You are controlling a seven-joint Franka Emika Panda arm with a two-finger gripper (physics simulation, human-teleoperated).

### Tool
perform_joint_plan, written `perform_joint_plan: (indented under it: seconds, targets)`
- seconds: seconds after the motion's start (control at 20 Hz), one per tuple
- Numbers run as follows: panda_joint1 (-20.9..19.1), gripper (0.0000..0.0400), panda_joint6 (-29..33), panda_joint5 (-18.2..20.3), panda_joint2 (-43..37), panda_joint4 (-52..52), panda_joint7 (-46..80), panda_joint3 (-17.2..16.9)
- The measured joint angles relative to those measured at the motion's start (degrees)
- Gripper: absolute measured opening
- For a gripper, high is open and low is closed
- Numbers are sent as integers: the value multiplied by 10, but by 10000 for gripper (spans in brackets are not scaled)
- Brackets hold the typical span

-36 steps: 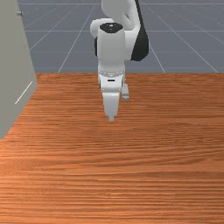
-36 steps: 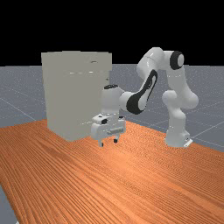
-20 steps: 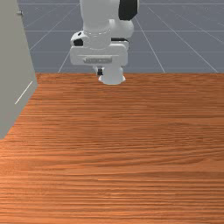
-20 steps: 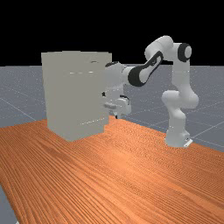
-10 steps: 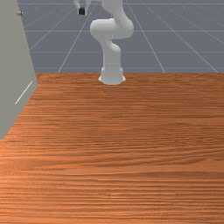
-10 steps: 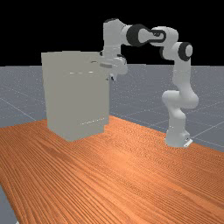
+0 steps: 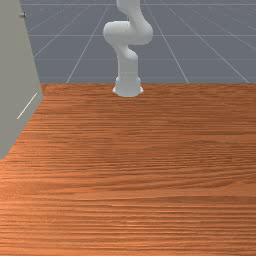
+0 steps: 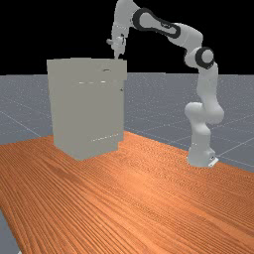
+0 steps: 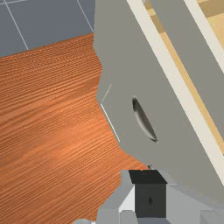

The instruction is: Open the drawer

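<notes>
Judging by the gap, early stage, no pull under way; can't tell how far open the gripper is, nor whether holding anything; hovering just above the top edge of the cabinet, at 1 o'clock on it in the far view; apart from the curved handle, around 7 o'clock from there; handle set on the likely drawer front, high on the cabinet; behind it, a pale rim and wooden strip, so perhaps slightly ajar, can't confirm; left to do: line up, lower, take hold, pull; may clip the rim going down; also a small knob at 6 o'clock from the gripper, maybe a second target, unclear which; farther, wooden table underneath, then arm base at 4 o'clock from the cabinet.
</notes>
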Motion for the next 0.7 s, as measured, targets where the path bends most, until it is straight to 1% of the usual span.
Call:
perform_joint_plan:
  seconds: [0.05, 0.1, 0.15, 0.2, 0.25, 0.3, 0.35, 0.45, 0.6, 0.7]
  targets:
    - [-10, 0, 1, -2, 1, 2, -12, -9]
    - [-17, 157, 3, -2, 1, 3, -22, -17]
    - [-24, 252, 8, -2, 1, 3, -29, -23]
    - [-29, 310, 12, -2, 1, 3, -33, -27]
    - [-32, 346, 15, -2, 0, 3, -36, -30]
    - [-34, 367, 17, -2, 0, 3, -37, -32]
    - [-36, 380, 19, -2, 1, 3, -39, -33]
    - [-37, 395, 23, -3, 3, -2, -39, -34]
    - [-38, 400, 49, -3, -13, -25, -35, -29]
    - [-39, 400, 87, -6, -30, -53, -32, -22]
